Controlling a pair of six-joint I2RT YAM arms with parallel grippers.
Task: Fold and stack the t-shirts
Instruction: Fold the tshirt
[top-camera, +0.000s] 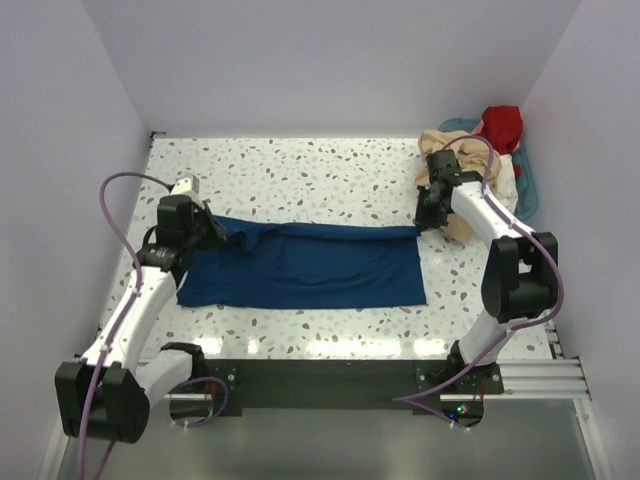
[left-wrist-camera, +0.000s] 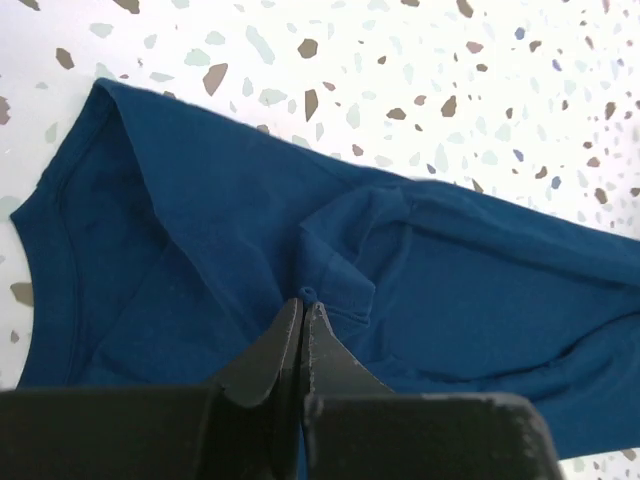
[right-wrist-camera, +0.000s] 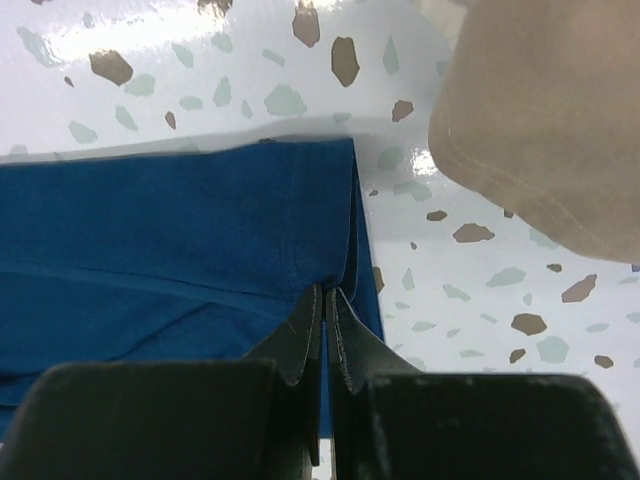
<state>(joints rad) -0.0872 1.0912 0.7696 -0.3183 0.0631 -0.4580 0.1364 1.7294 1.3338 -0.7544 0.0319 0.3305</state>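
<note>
One navy t-shirt (top-camera: 310, 270) lies flat at the centre of the table (top-camera: 300, 170). Two claws pinch its far edge, both closed tight on cloth: the left gripper (top-camera: 222, 232) at nine o'clock, the right gripper (top-camera: 428, 222) at three. At two o'clock, one beige t-shirt (top-camera: 445, 140) and one red t-shirt (top-camera: 502, 125) are heaped on one teal basket (top-camera: 528, 188).

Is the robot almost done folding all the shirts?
Not nearly. One navy shirt lies spread on the table and looks folded over along its length. The left gripper and right gripper are both shut, pinching its far edge. The beige shirt and red shirt sit crumpled at the basket, and no folded stack shows yet.
</note>
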